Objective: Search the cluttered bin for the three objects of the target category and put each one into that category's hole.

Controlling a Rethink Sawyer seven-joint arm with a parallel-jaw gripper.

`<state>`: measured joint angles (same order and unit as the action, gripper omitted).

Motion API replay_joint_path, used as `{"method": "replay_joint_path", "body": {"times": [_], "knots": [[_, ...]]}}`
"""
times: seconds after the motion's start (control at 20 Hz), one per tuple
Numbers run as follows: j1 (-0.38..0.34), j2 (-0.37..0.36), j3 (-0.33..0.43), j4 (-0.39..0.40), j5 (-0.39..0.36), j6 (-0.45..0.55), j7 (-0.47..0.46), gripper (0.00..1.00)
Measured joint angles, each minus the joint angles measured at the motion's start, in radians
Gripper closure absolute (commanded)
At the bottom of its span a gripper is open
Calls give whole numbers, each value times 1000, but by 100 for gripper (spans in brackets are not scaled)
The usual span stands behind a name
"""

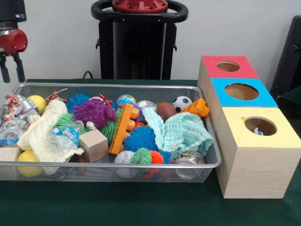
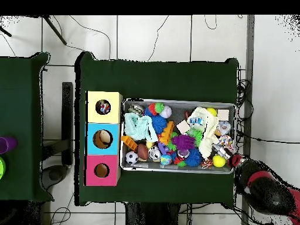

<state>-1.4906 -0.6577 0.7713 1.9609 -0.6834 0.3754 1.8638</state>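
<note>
A wire mesh bin (image 1: 117,165) holds a jumble of toys: a purple spiky ball (image 1: 94,112), a blue spiky ball (image 1: 141,138), a soccer ball (image 1: 181,102), a baseball (image 1: 123,157), yellow balls (image 1: 36,102), a wooden cube (image 1: 93,144), an orange toy (image 1: 123,128) and two cloths. Three boxes stand beside it, topped red (image 1: 209,66), blue (image 1: 221,89) and yellow (image 1: 277,136), each with a round hole. My gripper (image 1: 12,71) hangs open and empty above the bin's far left corner. In the overhead view the gripper (image 2: 237,159) sits just outside the bin (image 2: 176,101).
A mint cloth (image 1: 181,132) and a cream cloth (image 1: 44,132) cover part of the pile. Water bottles (image 1: 70,134) and metal cans (image 1: 190,159) lie among the toys. A small item shows inside the yellow box's hole (image 1: 260,125). Green cloth covers the table (image 1: 141,202).
</note>
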Motion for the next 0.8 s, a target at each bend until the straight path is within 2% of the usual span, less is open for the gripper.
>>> {"method": "replay_joint_path", "body": {"times": [0.2,0.4,0.8], "knots": [[0,11,-3,44,-45,-64,0,0],[-9,35,-3,55,-60,-65,0,0],[-33,129,-14,54,-100,-66,0,0]]}}
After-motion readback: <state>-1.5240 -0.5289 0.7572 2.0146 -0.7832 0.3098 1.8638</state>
